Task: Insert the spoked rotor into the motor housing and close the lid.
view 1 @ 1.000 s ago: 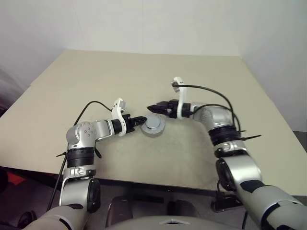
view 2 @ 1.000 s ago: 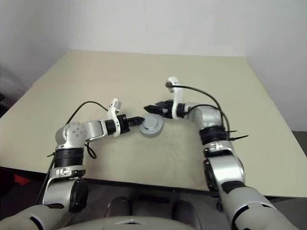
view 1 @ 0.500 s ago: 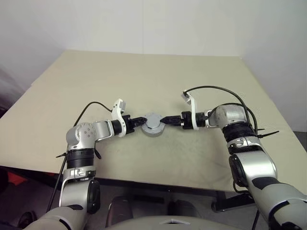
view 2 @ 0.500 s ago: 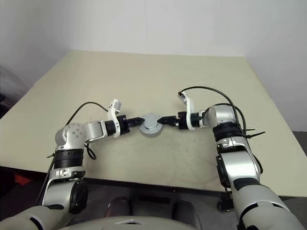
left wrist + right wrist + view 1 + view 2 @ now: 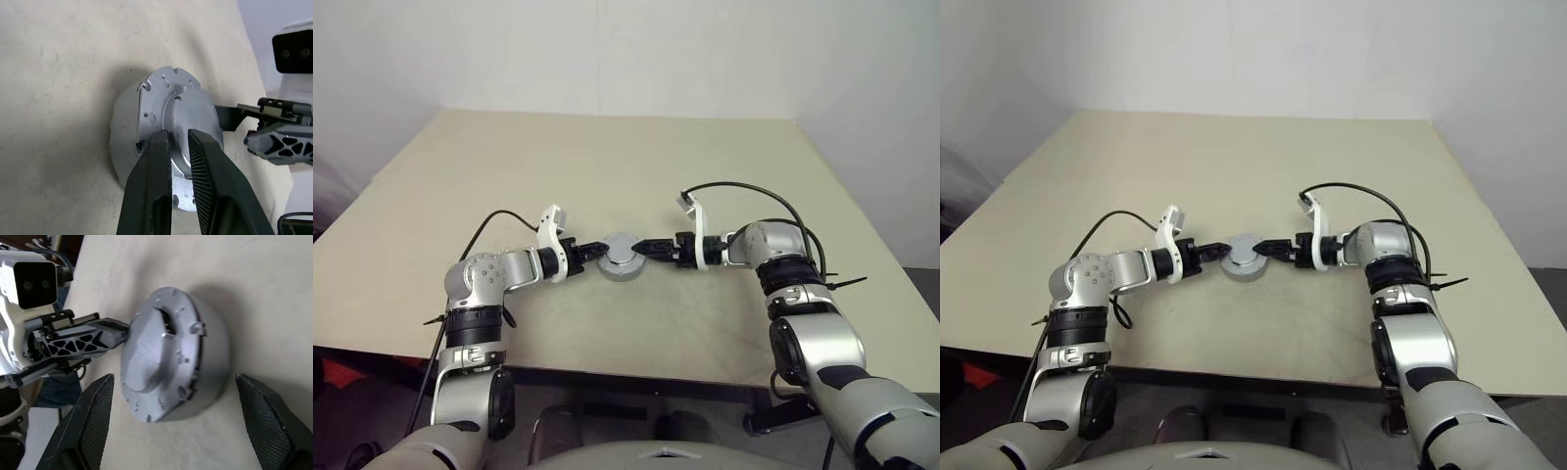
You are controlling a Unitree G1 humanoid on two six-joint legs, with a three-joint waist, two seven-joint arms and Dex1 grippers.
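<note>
silver lid [image 5: 161, 352] is sitting on the motor housing [image 5: 210, 362]; left gripper [image 5: 178, 142] closed at nine o'clock, right gripper [image 5: 176, 396] spread wide at three, needing to press it home.

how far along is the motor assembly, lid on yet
Looks nearly done. The lid already sits on the motor housing on the table, so the rotor is presumably inside, though hidden. In hand: the left gripper, shut, rests on the lid's top, and the right gripper stands open either side of the assembly. Left: checking the lid is fully seated, which can't be confirmed here.
</note>
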